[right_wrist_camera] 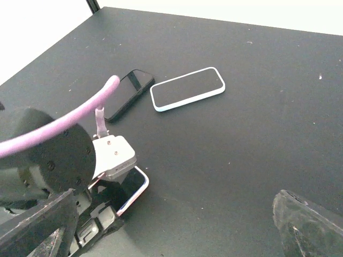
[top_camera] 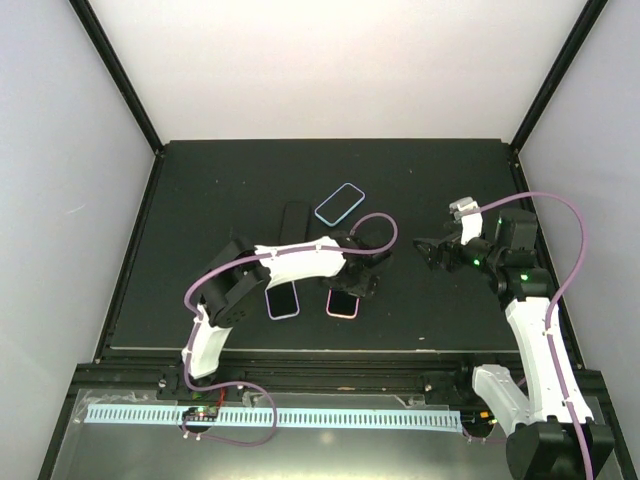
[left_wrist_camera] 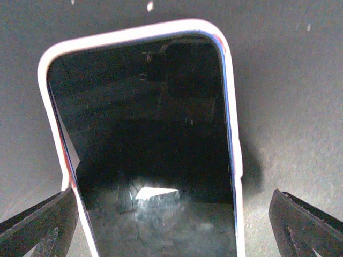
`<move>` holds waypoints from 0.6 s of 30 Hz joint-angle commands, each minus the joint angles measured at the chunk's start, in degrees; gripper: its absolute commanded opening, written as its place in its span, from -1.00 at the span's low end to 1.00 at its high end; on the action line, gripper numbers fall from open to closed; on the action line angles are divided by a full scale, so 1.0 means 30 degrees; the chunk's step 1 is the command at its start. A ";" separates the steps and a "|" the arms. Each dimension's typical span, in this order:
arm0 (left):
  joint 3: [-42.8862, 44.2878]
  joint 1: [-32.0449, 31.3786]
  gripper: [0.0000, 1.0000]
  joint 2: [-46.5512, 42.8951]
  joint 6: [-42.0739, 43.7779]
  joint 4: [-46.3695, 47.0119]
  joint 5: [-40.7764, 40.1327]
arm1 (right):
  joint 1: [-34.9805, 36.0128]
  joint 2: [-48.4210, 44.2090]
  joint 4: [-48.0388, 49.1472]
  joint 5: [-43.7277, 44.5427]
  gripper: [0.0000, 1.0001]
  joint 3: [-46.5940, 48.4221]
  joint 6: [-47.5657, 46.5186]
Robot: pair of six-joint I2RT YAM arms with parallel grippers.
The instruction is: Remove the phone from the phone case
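A phone in a pink case point(top_camera: 342, 303) lies screen up on the black table point(top_camera: 200, 190), near the front middle. My left gripper point(top_camera: 352, 282) hangs right over it. In the left wrist view the dark screen and pink-white rim point(left_wrist_camera: 231, 134) fill the frame. The left gripper point(left_wrist_camera: 171, 227) is open, with one finger on each long side of the case. The left finger point(left_wrist_camera: 43, 225) is at the rim and the right one point(left_wrist_camera: 305, 225) stands apart from it. My right gripper point(top_camera: 432, 250) is open and empty above the table to the right. It also shows in the right wrist view point(right_wrist_camera: 171, 230), where the pink case point(right_wrist_camera: 135, 191) peeks out under the left wrist.
A second phone in a purple case point(top_camera: 283, 301) lies just left of the pink one. A bare black phone point(top_camera: 294, 222) and a phone in a light blue case point(top_camera: 339, 203) lie further back; both show in the right wrist view point(right_wrist_camera: 128, 93) point(right_wrist_camera: 187, 88).
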 commanded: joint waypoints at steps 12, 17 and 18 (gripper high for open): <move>0.1236 0.1001 0.98 0.1093 -0.1092 -0.0823 -0.0344 | -0.0087 0.0220 -0.0033 -0.0195 1.00 -0.0068 -0.0296; 0.1612 0.1053 0.98 0.1007 -0.0936 -0.1413 -0.2055 | -0.0094 0.0272 -0.0019 -0.0194 1.00 -0.0085 -0.0300; 0.1668 0.1107 0.98 0.1102 -0.0766 -0.1236 -0.1884 | -0.0094 0.0280 -0.0035 -0.0195 1.00 -0.0091 -0.0303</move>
